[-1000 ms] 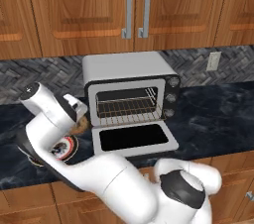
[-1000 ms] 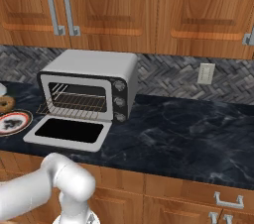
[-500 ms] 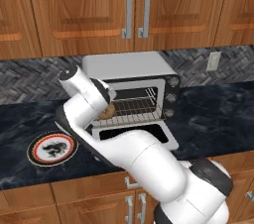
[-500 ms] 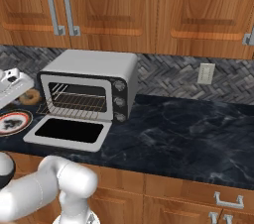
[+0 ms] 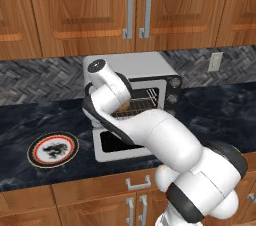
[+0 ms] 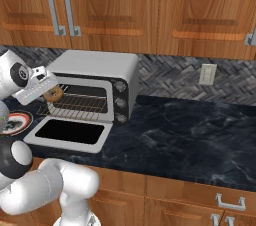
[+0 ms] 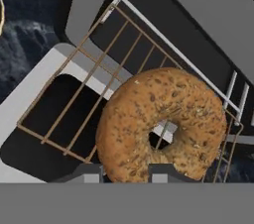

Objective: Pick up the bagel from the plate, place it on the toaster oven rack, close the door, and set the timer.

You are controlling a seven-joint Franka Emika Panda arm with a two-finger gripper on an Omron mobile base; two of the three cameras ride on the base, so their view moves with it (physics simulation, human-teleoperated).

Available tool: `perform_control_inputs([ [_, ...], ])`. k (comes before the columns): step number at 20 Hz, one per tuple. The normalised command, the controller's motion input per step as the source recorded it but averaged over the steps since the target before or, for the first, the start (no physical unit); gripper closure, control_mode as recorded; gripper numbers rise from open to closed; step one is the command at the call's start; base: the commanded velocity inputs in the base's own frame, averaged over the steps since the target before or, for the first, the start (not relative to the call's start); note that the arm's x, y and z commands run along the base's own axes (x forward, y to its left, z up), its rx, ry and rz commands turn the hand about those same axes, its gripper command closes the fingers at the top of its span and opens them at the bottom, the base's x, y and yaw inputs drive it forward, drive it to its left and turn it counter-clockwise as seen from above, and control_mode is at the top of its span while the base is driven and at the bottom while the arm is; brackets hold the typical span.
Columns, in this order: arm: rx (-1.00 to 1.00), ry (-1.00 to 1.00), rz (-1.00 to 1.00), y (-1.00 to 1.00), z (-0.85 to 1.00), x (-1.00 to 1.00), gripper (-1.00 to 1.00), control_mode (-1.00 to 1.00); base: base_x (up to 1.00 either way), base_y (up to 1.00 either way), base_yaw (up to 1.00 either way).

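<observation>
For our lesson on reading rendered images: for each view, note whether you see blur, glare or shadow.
Left base view: sharp, flat lighting, no glare on the plate. Right base view: even light, the door glass dark, without reflection. Hand view: the bagel crisp, the toaster oven rack wires slightly jagged, no clear cast shadow.

wood cabinets (image 5: 100, 10), dark marble counter (image 6: 190, 130), herringbone backsplash (image 5: 40, 77)
</observation>
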Motion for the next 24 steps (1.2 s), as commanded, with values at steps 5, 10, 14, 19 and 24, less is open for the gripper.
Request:
perform_control_inputs([
  [5, 0.01, 0.01, 0.0, -0.22, -0.3, 0.63, 1.0, -1.0, 0.0, 0.0, 0.0],
  [10, 0.0, 0.02, 0.0, -0.22, -0.4, 0.26, 1.0, -1.0, 0.0, 0.0, 0.0],
  [14, 0.0, 0.02, 0.0, -0.14, -0.37, 0.18, 1.0, -1.0, 0.0, 0.0, 0.0],
  [19, 0.01, 0.03, 0.0, -0.09, -0.32, 0.26, 1.0, -1.0, 0.0, 0.0, 0.0],
  [24, 0.0, 0.04, 0.0, -0.04, -0.31, 0.17, -1.0, -1.0, 0.0, 0.0, 0.0],
])
